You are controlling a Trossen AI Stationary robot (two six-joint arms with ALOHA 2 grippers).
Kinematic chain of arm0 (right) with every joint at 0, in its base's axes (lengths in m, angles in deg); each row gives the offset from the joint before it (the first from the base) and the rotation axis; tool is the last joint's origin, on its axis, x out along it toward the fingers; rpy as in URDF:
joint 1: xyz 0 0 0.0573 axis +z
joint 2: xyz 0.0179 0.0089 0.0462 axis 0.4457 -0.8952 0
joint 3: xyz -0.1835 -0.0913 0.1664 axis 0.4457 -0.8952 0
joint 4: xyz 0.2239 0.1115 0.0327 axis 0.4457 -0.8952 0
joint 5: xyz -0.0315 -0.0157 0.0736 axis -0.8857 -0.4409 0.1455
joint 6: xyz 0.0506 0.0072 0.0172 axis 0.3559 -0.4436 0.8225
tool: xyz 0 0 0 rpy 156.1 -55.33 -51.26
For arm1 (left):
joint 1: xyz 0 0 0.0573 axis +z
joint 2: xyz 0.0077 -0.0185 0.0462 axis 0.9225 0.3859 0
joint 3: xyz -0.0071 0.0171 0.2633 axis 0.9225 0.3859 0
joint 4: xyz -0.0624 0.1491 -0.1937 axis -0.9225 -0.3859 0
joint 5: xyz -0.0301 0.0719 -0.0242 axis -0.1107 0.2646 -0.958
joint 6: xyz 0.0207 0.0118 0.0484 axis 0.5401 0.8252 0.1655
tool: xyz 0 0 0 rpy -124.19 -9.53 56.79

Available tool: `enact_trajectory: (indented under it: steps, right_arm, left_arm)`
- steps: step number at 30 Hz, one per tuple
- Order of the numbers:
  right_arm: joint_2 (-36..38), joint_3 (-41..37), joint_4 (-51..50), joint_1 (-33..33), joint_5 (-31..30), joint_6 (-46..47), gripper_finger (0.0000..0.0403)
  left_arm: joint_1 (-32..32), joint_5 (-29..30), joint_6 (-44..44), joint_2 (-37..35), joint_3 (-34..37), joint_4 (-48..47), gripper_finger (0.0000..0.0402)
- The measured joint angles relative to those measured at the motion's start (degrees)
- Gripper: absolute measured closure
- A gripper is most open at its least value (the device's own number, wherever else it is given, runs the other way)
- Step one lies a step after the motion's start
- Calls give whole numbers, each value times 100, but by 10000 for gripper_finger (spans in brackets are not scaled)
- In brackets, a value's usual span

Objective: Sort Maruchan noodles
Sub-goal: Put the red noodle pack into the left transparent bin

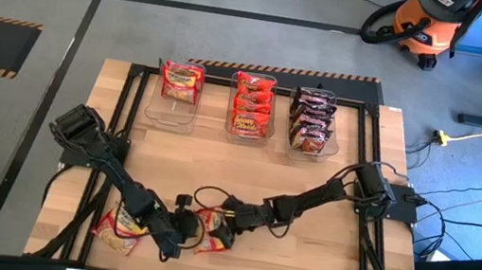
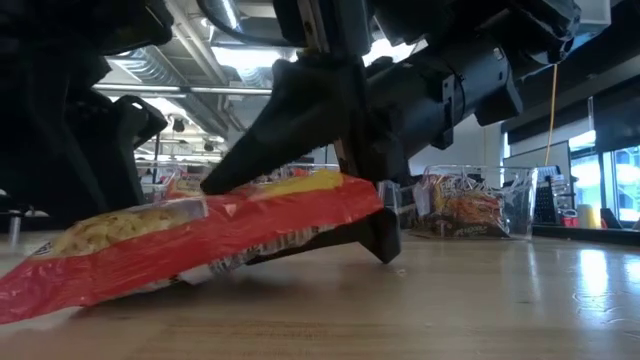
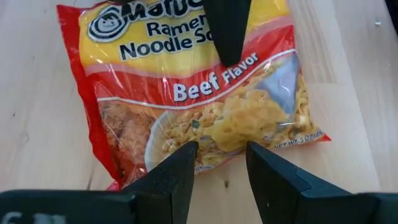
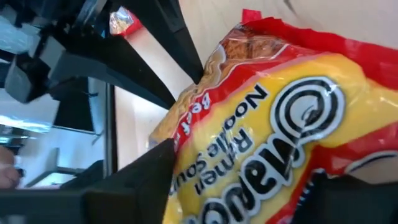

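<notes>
One Maruchan beef packet [image 1: 211,236], red with a yellow band, lies between my two grippers near the table's near edge, also seen in the left wrist view [image 3: 199,93]. My right gripper [image 1: 222,222] reaches in from the right and is shut on its logo end. My left gripper [image 3: 221,165] comes from the left and is open, its fingertips over the packet's bowl-picture end. A second packet [image 1: 117,229] lies flat on the table under the left arm. Three clear bins at the far side hold orange-yellow [image 1: 180,83], red [image 1: 252,106] and dark [image 1: 312,122] packets. My right gripper pinches the packet's logo end [image 3: 186,37], one finger [image 3: 227,25] lying over the printed face, the other [image 2: 382,235] under it. It comes slanting from the table's right. The held end is raised; the opposite end [image 2: 40,285] rests on the table. My left gripper: whether its open fingertips touch the packet's edge, I cannot tell.
The clear bins stand in a row inside a black frame [image 1: 229,84] along the far side. Bare wood [image 1: 329,254] lies to the right of the grippers. Cables trail off the table's right edge, and an orange vacuum [image 1: 430,24] stands on the floor beyond.
</notes>
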Motion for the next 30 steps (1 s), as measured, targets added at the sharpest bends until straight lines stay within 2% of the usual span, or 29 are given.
enact_trajectory:
  steps: [5,11,16,20,24,30]
  right_arm:
    - [-2,-2,15,12,-83,-309,250]
    - [9,39,23,38,79,-686,312]
    - [9,339,-291,90,233,-1096,310]
    - [39,868,-1269,255,29,-1569,306]
    - [42,1593,-2479,542,-432,-2192,312]
    - [50,2540,-3595,971,-1712,-3175,308]
  left_arm:
    - [-7,-145,99,-160,10,-86,262]
    - [-17,-745,-92,-921,11,-729,262]
    - [-22,-1026,-207,-1499,11,-822,262]
    - [30,-791,-322,-1771,0,-821,261]
    - [171,-1113,-431,-1843,0,-780,245]
    - [372,-1714,-682,-1692,0,-391,183]
